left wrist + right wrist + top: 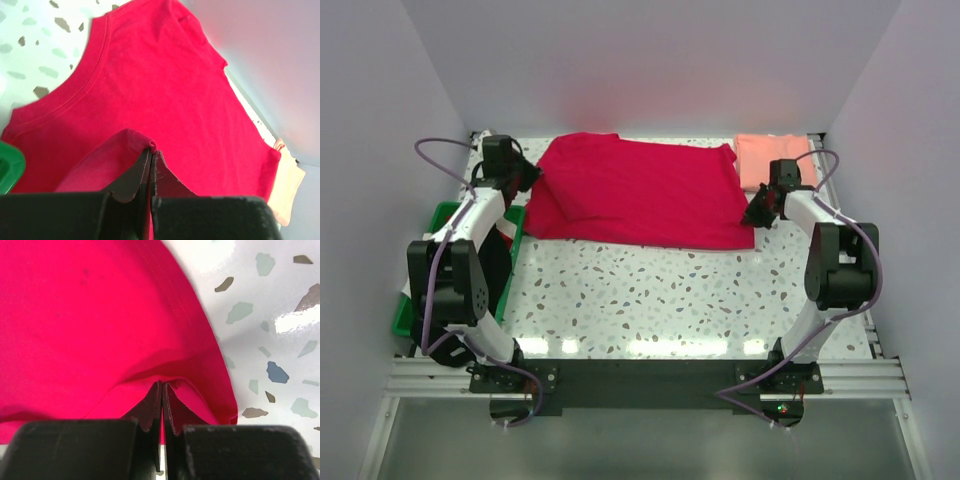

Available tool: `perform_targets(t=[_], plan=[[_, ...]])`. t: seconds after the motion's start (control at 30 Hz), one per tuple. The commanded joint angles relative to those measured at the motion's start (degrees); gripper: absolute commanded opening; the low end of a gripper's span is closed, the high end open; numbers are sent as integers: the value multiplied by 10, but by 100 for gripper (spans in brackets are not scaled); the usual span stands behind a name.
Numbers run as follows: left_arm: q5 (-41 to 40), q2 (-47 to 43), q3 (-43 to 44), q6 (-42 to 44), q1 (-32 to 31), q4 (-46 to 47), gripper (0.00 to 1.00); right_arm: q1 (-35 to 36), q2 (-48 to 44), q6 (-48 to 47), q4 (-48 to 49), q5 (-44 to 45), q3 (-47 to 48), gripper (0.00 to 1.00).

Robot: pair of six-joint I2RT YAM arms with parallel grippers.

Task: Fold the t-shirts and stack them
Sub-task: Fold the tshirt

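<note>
The crimson red t-shirt (640,190) lies spread across the far half of the table, its collar towards the left. My left gripper (532,178) is shut on the shirt's left edge; the left wrist view shows a pinched fold (142,140) between the jaws. My right gripper (756,213) is shut on the shirt's right edge, with cloth (100,315) bunched at the fingertips. The salmon pink t-shirt (772,157) lies folded at the far right corner, beside the red one; it also shows in the left wrist view (287,182).
A green plastic crate (420,290) stands on the table's left side, by the left arm. White walls close the far and side edges. The speckled tabletop (660,300) lies between the red shirt and the arm bases.
</note>
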Motion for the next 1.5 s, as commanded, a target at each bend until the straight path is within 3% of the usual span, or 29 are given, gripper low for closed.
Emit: perform_targets(t=[0.0,0.97,1.47], plan=[[-9,22,52,19,-3,14,0,-11,-5,12,28,-6,23,0],[-13,77,128,34,6,-6,0,-60,0,37,85,-45,26,0],[-11,132,170,38,12,-6,0,-63,47,41,97,-70,54,0]])
